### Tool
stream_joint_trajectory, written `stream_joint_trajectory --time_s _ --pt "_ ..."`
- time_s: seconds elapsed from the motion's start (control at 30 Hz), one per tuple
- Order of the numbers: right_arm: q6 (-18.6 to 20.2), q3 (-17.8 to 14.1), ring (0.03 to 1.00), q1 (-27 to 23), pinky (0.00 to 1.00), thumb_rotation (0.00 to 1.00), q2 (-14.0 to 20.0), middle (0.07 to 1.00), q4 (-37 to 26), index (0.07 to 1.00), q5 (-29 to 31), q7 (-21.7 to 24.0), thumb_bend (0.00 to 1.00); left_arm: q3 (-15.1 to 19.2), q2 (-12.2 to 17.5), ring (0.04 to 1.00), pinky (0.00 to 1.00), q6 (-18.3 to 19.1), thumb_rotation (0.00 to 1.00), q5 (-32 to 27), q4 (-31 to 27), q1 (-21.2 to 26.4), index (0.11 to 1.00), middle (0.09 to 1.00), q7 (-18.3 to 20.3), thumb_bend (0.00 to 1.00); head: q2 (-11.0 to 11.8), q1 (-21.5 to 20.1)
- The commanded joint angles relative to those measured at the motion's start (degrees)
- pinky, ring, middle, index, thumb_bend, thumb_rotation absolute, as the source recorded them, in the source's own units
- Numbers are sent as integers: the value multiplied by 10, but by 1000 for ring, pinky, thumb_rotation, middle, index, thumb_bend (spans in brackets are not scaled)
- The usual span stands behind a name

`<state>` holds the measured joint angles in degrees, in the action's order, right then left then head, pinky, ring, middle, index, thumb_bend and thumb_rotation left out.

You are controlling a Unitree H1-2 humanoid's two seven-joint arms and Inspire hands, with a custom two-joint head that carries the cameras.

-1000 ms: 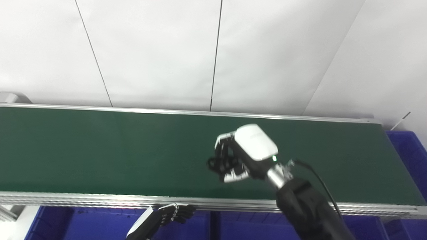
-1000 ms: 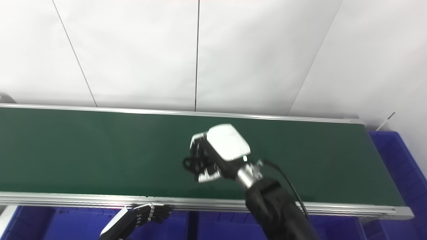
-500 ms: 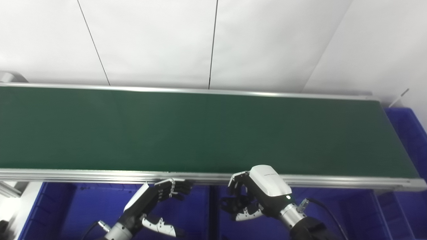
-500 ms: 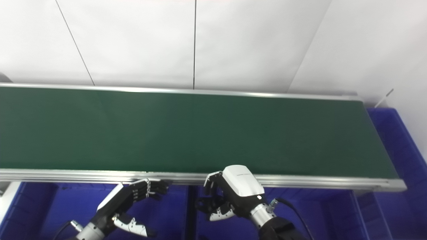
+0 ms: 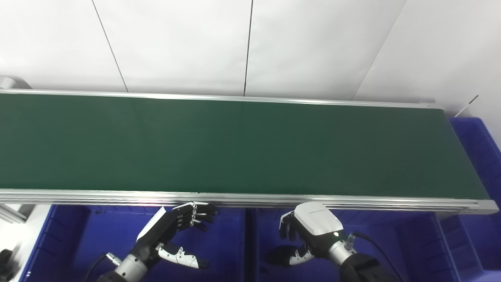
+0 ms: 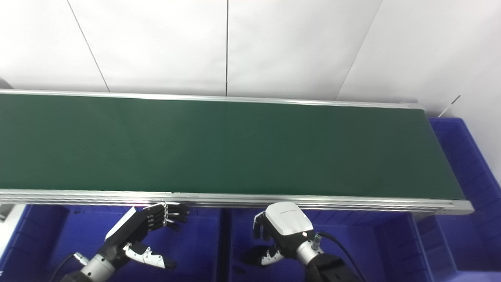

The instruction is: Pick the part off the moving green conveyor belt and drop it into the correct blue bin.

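The green conveyor belt (image 5: 235,145) runs left to right and carries no part. My right hand (image 5: 309,235) hangs in front of the belt's near rail, over a blue bin (image 5: 391,243). Its fingers (image 5: 287,231) stand apart from the thumb, with blue bin floor showing between them. A dark shape (image 5: 276,254) lies just off the thumb, low in that bin; I cannot tell whether it is the part or the thumb's tip. My left hand (image 5: 168,233) hovers open over the neighbouring left bin (image 5: 90,243), holding nothing.
A silver rail (image 5: 235,197) edges the belt on the near side. A divider (image 5: 246,243) separates the two front bins. Another blue bin (image 5: 477,137) stands past the belt's right end. White wall panels rise behind the belt.
The view tilted downward. My right hand came back off the belt, closed around something dark, down over the front bin, and its fingers have since spread. The left hand stayed over its bin.
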<state>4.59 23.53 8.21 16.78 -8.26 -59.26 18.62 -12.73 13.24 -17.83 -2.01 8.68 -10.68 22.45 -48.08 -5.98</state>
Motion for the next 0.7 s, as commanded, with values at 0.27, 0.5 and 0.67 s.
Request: stream_joint_trajectory --time_s 0.27,0.5,0.67 --pt "-6 -30 890 45 842 452 -22 904 -63 856 58 -46 763 9 7 716 626 -13 170 -10 -15 5 718 747 7 912 -1 -2" --pt "-34 -58 861 92 771 370 -53 886 -94 848 203 -94 736 13 8 731 650 -15 164 -19 -13 5 722 749 17 910 -3 -2" --pt "-79 -68 832 114 701 399 -64 894 -70 910 301 -116 705 14 9 720 644 -19 144 -21 -14 3 723 745 18 905 -3 1"
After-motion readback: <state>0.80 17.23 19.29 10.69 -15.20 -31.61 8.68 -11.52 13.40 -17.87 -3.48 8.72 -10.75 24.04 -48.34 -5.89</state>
